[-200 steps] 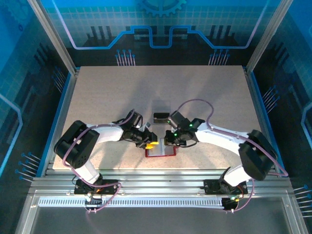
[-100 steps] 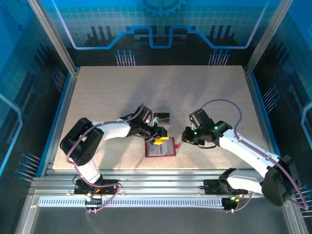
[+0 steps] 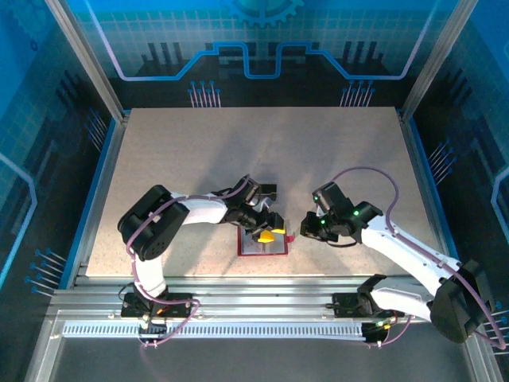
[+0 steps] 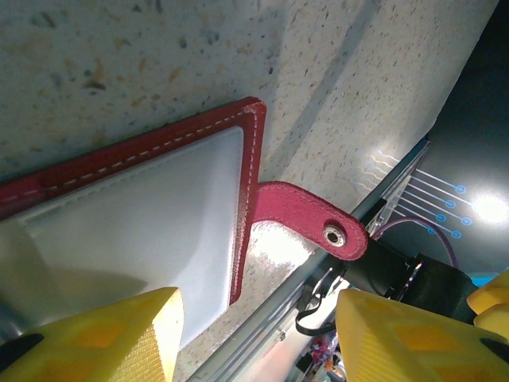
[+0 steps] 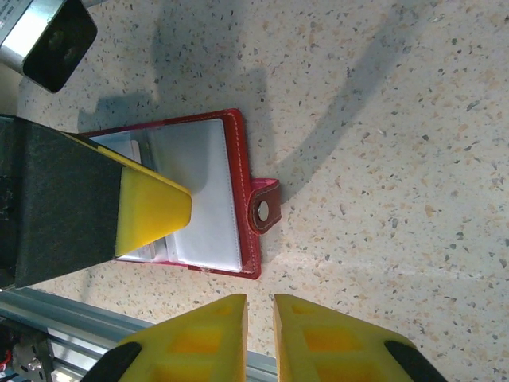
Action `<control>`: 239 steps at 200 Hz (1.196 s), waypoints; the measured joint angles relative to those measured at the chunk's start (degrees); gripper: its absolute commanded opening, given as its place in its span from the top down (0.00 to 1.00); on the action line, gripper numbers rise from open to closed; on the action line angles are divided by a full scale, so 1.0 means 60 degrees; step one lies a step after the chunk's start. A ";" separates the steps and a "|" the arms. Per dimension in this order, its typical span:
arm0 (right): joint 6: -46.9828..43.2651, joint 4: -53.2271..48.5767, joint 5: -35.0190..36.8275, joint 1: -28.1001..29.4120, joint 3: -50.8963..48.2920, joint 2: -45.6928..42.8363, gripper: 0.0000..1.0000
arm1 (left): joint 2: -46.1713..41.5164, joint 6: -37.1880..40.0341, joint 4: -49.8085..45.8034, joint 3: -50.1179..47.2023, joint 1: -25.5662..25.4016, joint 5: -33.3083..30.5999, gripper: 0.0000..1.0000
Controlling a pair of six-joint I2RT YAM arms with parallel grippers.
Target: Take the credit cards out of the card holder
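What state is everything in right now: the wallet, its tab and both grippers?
Wallet, open, flat on the table, inside facing up.
Tab, unsnapped, sticking out from the wallet's edge.
Left gripper, open, over the wallet, holding nothing.
Right gripper, nearly shut, empty, off to the wallet's tab side.

The top camera sits high behind the 2 arm bases and looks down on the whole counter [image 3: 334, 159] from far off. The left wrist camera is very close over the wallet's [image 4: 143, 207] corner and tab [image 4: 306, 219], facing the counter's near edge. The right wrist camera looks down from higher. All 3 views share the wallet.
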 measured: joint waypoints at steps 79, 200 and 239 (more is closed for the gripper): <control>0.0000 0.0270 -0.0368 -0.0007 0.0000 0.0215 0.84 | -0.0211 0.0084 -0.0317 0.0033 -0.0018 -0.0175 0.46; 0.0299 0.2568 -0.1577 0.1082 0.0707 0.3304 0.84 | -0.2364 0.1071 -0.1705 -0.1173 0.1217 -0.0929 0.60; 0.0565 0.3461 -0.2065 0.1133 0.0710 0.4073 0.84 | -0.2379 0.1107 -0.1734 -0.1832 0.1377 -0.0936 0.72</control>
